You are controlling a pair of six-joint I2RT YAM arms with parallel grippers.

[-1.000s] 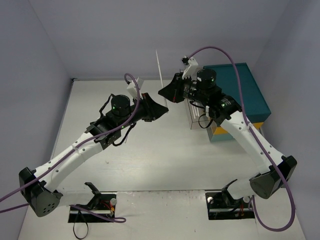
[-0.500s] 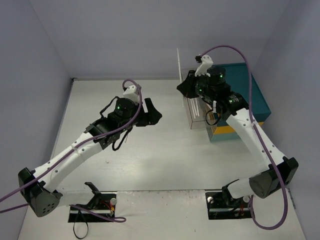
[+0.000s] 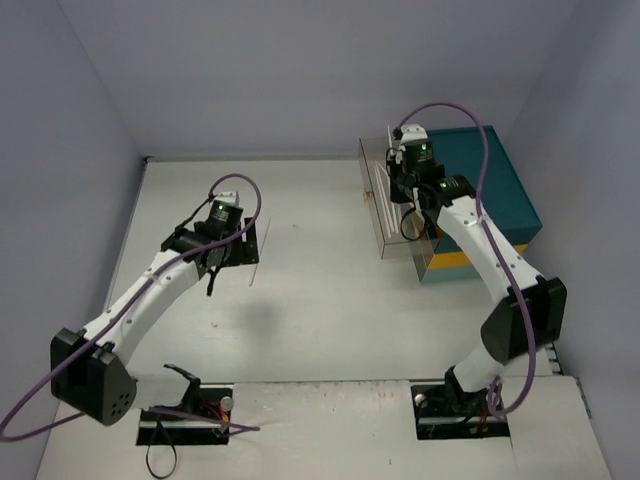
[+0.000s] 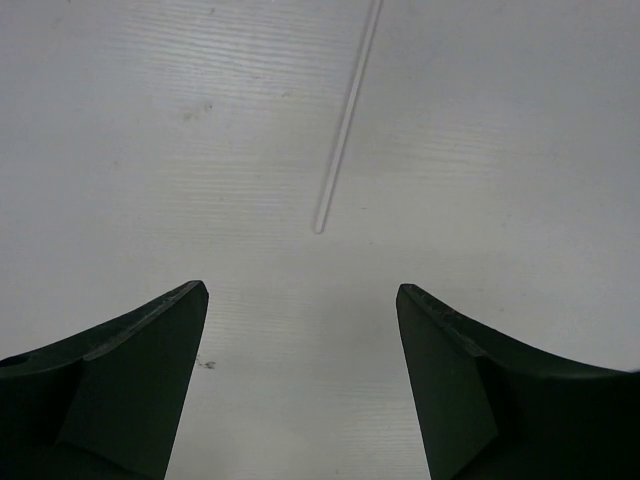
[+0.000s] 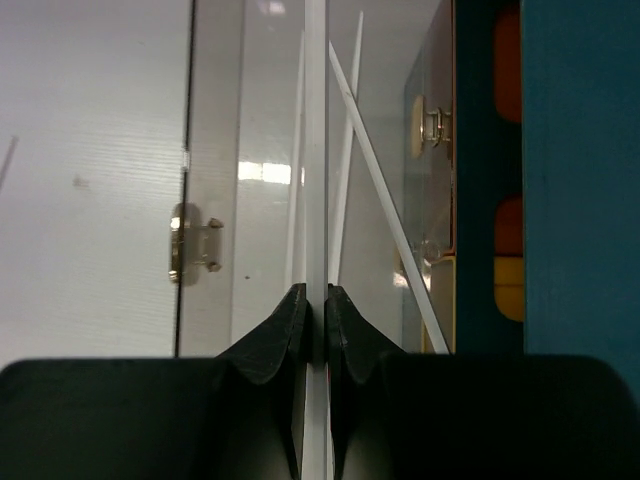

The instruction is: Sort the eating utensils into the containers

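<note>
The left gripper [image 4: 300, 290] hovers released, jaws wide, over the white table [image 4: 150, 120]. Just ahead lies a clear slim utensil [image 4: 345, 120], probably light, slick and bendy, hard to pinch off the flat surface and best taken mid-shaft. Farther off, the right gripper [image 5: 315, 298] is clenched on a second clear utensil [image 5: 315, 120] over the clear container [image 5: 240, 120], beside the teal chest [image 5: 580, 200]. The right wrist view shows the slim pieces [image 5: 390, 220] leaning inside the container; the top view also shows them
</note>
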